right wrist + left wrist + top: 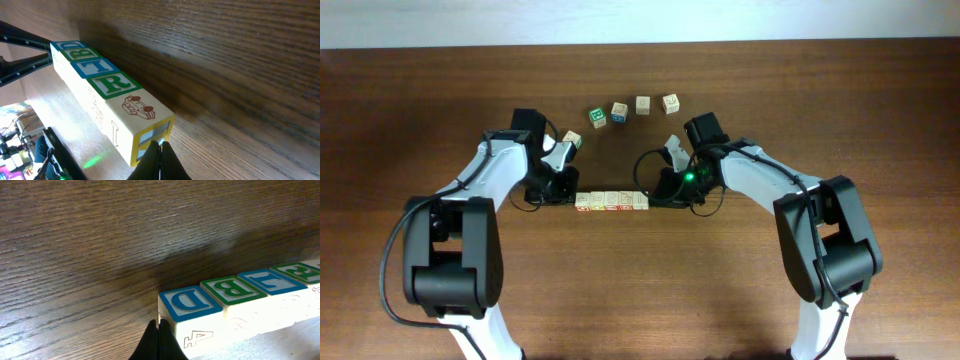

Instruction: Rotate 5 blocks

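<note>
Dark wood table | blocks: joined row mid-table | left gripper, right gripper: fingers pressed together, each butting a row end | we judge them light, rigid, smooth; we'd squeeze endwise evenly lest the row buckles

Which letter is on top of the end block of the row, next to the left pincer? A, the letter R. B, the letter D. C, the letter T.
B: the left wrist view shows a blue D on the end block beside the left pincer.
</note>
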You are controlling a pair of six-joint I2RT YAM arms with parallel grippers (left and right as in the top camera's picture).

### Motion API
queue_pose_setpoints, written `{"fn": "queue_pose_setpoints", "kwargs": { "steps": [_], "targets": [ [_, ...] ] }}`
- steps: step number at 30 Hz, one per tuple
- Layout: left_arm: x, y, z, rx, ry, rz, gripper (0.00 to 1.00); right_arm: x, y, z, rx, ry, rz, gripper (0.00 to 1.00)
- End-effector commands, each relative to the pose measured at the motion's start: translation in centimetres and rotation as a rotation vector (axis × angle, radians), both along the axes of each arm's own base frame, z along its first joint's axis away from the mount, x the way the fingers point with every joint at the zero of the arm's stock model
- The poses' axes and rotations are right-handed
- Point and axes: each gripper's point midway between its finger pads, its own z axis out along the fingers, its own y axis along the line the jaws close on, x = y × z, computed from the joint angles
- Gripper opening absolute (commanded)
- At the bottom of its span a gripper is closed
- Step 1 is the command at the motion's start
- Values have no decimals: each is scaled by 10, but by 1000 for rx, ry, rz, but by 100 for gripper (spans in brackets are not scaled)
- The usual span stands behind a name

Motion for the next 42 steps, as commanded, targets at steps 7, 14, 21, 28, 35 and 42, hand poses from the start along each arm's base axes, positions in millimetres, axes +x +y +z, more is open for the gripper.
{"fn": "queue_pose_setpoints", "kwargs": {
  "steps": [7, 14, 21, 28, 35, 42],
  "targets": [
    [-9, -36, 6, -123, 24, -43, 0, -6, 30, 49, 130, -63, 68, 4],
    [-9, -36, 6, -123, 24, -43, 0, -9, 39, 62, 142, -85, 89, 5],
    [-9, -36, 6, -123, 24, -43, 0, -14, 64, 78, 160, -128, 147, 5],
    [-10, -37, 6, -123, 26, -43, 0, -18, 77, 84, 157, -145, 166, 4],
    [-10, -37, 6, -123, 26, -43, 0, -22, 86, 81, 116, -166, 171, 4],
    [-11, -36, 6, -123, 30, -43, 0, -13, 97, 81, 85, -225, 141, 4]
  ]
}}
